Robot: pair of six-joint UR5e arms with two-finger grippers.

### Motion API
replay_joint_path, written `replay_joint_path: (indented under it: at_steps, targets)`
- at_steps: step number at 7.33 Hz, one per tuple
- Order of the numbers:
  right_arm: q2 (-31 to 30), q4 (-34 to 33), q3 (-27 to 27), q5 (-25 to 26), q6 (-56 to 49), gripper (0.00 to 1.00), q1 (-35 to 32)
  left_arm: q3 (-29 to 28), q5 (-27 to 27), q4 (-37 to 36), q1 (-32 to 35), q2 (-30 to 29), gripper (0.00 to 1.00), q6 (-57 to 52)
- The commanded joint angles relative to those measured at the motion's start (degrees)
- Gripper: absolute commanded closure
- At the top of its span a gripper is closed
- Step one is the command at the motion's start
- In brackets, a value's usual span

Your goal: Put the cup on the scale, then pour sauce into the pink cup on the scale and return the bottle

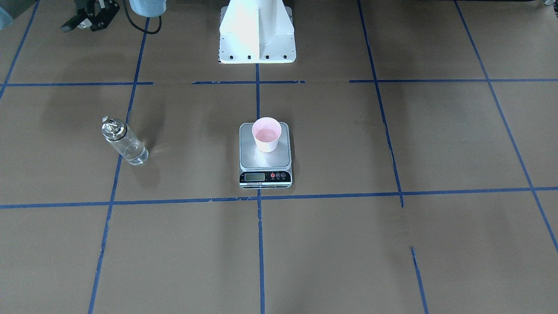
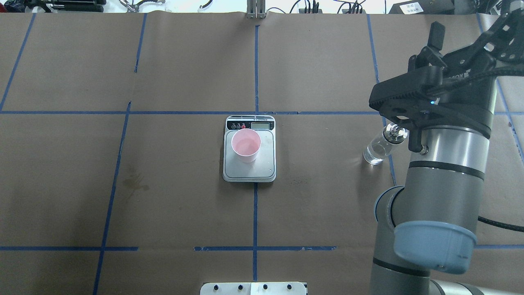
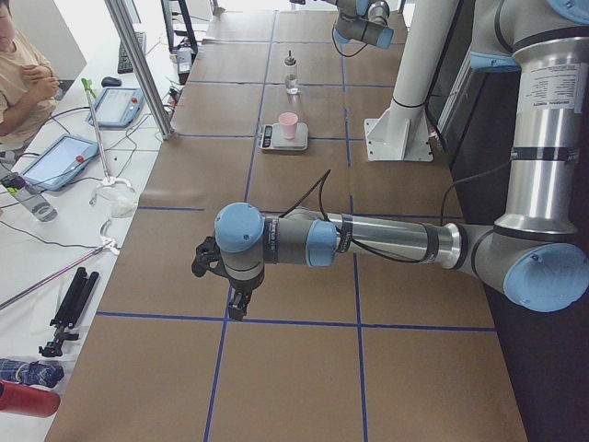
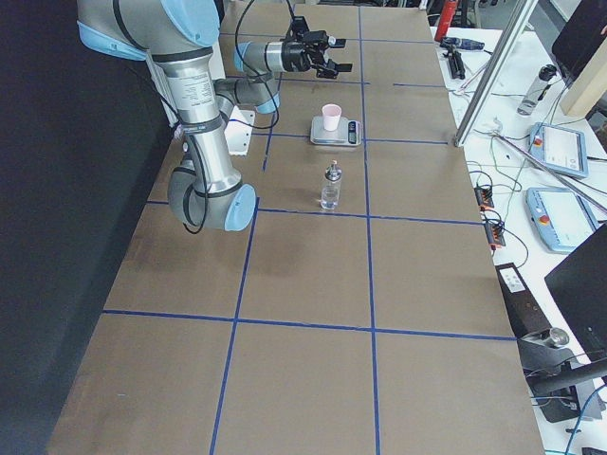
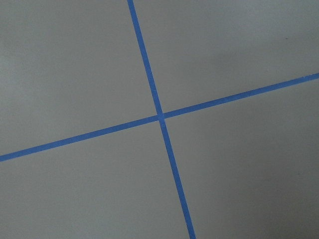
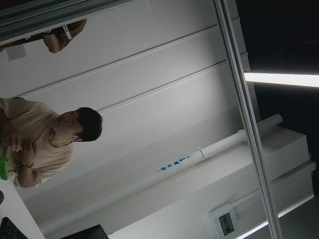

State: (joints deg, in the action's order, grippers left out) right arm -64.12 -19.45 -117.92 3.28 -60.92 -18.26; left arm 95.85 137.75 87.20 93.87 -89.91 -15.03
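Observation:
The pink cup (image 1: pixel 266 135) stands upright on the silver platform of the scale (image 1: pixel 264 164) at the table's middle, also in the overhead view as the cup (image 2: pixel 246 145) on the scale (image 2: pixel 268 166). The glass bottle (image 1: pixel 125 144) with its silver pourer stands alone on the paper on my right side, clear sauce (image 2: pixel 371 157) low inside it. My right gripper (image 1: pixel 83 22) is raised well behind the bottle, open and holding nothing. My left gripper (image 3: pixel 221 290) hovers high over bare paper far from the scale; I cannot tell whether it is open or shut.
Blue tape lines (image 5: pixel 160 117) grid the brown paper. The white robot pedestal (image 1: pixel 257 39) stands behind the scale. My right arm's elbow (image 2: pixel 434 246) looms over the near right. A person (image 3: pixel 18 74) sits at a side bench with tablets (image 3: pixel 57 158) and a tripod (image 3: pixel 69 308).

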Motion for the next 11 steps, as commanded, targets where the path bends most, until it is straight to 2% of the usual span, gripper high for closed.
replay_joint_path:
  at_steps: [1, 2, 3, 4, 5, 6, 7, 9, 10, 11]
  targets:
    - [0.3, -9.8, 0.4, -3.6, 0.8, 0.00, -5.4, -0.1, 0.1, 0.0, 0.0, 0.1, 0.00, 0.0]
    - [0.3, -14.0, 1.9, -3.8, 3.7, 0.00, -6.8, -0.1, 0.1, 0.0, 0.0, 0.1, 0.00, 0.0]
    - [0.4, -14.5, 5.2, -4.2, 7.5, 0.00, -8.4, -0.2, 0.1, 0.0, 0.0, 0.1, 0.00, 0.0]
    - [1.0, -14.5, 6.1, -5.6, 17.0, 0.00, -8.5, -0.1, 0.1, 0.0, 0.0, 0.1, 0.00, 0.0]
    - [3.2, -17.3, 6.2, -8.8, 25.7, 0.00, -9.3, -0.2, 0.1, 0.0, 0.0, 0.1, 0.00, 0.0]
    - [3.3, -20.2, 6.2, -11.6, 33.2, 0.00, -11.2, -0.2, 0.1, 0.0, 0.0, 0.1, 0.00, 0.0]
    - [1.6, -20.8, 6.2, -16.9, 39.1, 0.00, -13.7, -0.2, 0.1, 0.0, 0.0, 0.1, 0.00, 0.0]
    - [-6.0, -20.6, 4.5, -21.6, 55.2, 0.00, -16.4, -0.2, 0.1, 0.0, 0.0, 0.1, 0.00, 0.0]
    - [-10.3, -20.5, 2.5, -23.0, 56.0, 0.00, -17.5, -0.2, 0.1, 0.0, 0.0, 0.1, 0.00, 0.0]
    - [-18.8, -20.4, -2.4, -28.7, 56.1, 0.00, -21.3, -0.2, 0.1, 0.0, 0.0, 0.1, 0.00, 0.0]
